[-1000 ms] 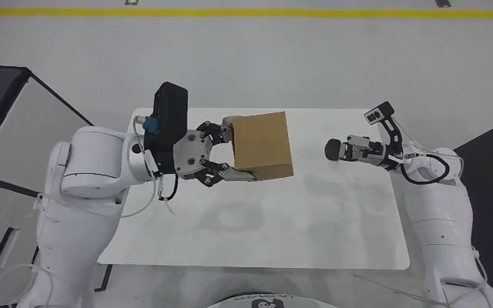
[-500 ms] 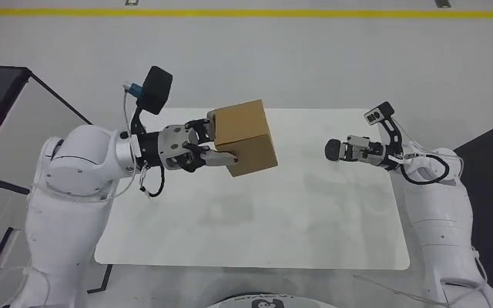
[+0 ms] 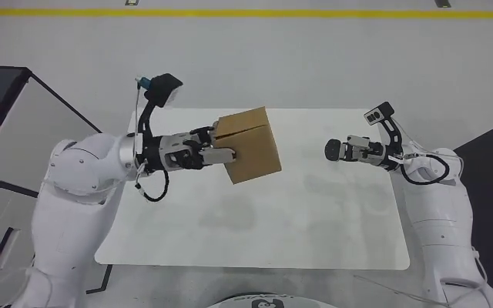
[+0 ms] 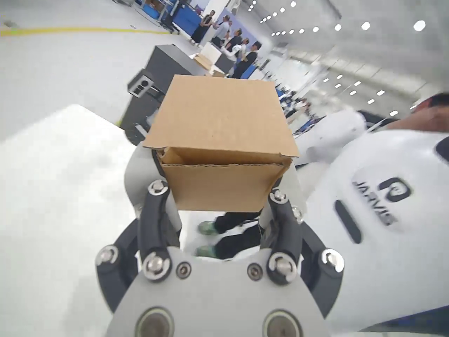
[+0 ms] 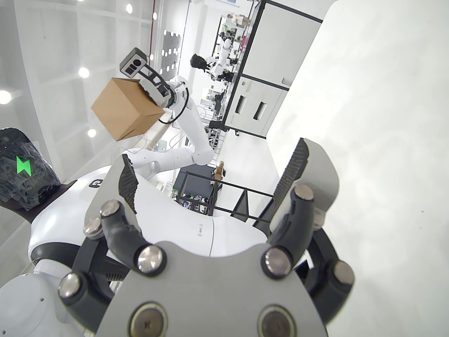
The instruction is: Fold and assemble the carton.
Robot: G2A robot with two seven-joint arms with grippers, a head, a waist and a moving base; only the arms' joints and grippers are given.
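Carton [image 3: 248,144] is up in the air, brown and boxy, tipped on a slant above the far left part of the white bench [image 3: 323,231] and lifted clear of the surface. Left claw [image 4: 221,191] is clamped on it at the end nearest the arm, with a finger pressed against each side of that end. From the left wrist camera, the top panel lies flat and closed. The end facing the claw shows a flap folded down between the fingers with a dark slit along its upper edge, so that end seems not quite sealed, though it's hard to judge from here. On the other side, right claw [image 5: 214,166] hangs near the right edge of the bench, well apart from the carton, jaws spread wide and gripping nothing, ribbed pads [image 5: 128,177] facing each other
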